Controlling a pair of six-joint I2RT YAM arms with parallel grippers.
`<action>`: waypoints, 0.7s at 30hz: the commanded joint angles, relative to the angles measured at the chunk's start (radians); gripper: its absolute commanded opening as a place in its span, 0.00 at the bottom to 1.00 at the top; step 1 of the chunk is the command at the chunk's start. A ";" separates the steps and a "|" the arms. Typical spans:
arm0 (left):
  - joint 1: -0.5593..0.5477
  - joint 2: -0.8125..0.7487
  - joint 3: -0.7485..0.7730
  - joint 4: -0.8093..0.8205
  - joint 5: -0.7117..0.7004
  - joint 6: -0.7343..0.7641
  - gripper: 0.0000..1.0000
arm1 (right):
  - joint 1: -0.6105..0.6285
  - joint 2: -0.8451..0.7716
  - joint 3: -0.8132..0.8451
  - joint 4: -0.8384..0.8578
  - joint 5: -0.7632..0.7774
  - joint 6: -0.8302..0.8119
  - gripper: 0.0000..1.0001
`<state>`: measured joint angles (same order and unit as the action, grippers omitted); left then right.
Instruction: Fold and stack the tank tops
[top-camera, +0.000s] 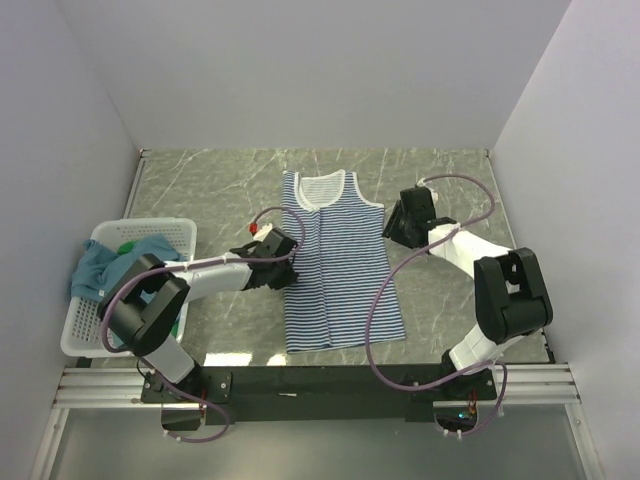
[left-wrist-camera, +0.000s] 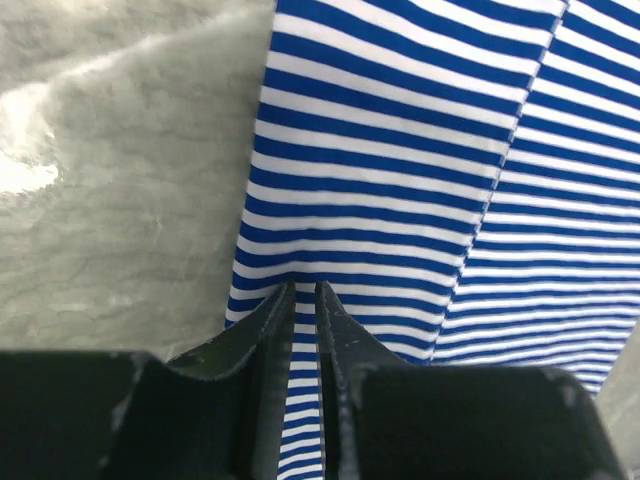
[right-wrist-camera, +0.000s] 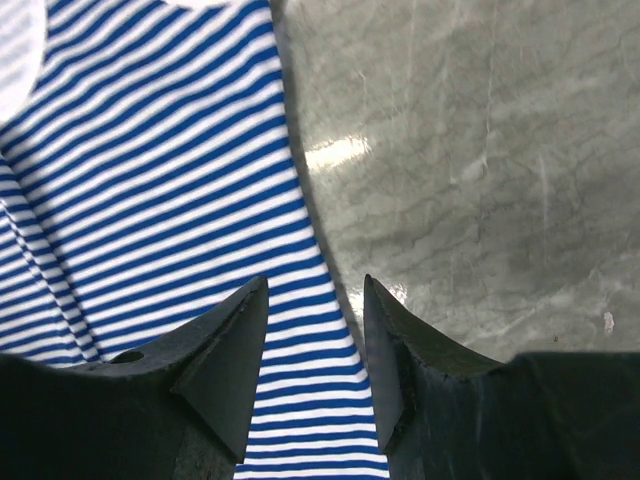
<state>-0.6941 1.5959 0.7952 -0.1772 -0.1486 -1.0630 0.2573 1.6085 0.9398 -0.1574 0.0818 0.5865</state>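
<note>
One navy-and-white striped fabric tank top (top-camera: 340, 270) lies flat in the middle of the grey marbled tabletop (top-camera: 220, 190). Its hem is nearest the arm bases and its white-edged neckline is at the far end. Partway up its left edge sits the left hand (left-wrist-camera: 305, 285), tips down on the cloth just inside that edge. Its two black fingers (left-wrist-camera: 270, 330) stand close together with only a narrow slit between them and stripes showing in the slit; whether the cloth is pinched I cannot tell. At the tabletop's left side, a white plastic mesh basket (top-camera: 150, 222) holds a crumpled plain teal-blue tank top (top-camera: 100, 265), with a bit of a bright green fabric tank top (top-camera: 126, 245) showing beside it. Farther back, the right hand (right-wrist-camera: 315, 285) hovers open and empty at the striped top's right edge, one finger over the stripes and the other over bare tabletop.
</note>
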 joint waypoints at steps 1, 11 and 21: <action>0.016 0.053 0.041 -0.140 -0.121 0.020 0.22 | -0.004 -0.032 -0.045 0.048 -0.007 0.013 0.50; 0.116 0.164 0.226 -0.393 -0.380 0.113 0.21 | -0.006 -0.108 -0.136 0.099 -0.028 0.042 0.50; 0.048 -0.089 0.269 -0.346 -0.313 0.285 0.43 | -0.021 0.094 0.063 0.136 -0.125 0.027 0.51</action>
<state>-0.6052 1.6386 1.0325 -0.5327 -0.4686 -0.8524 0.2497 1.6520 0.9352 -0.0734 0.0006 0.6125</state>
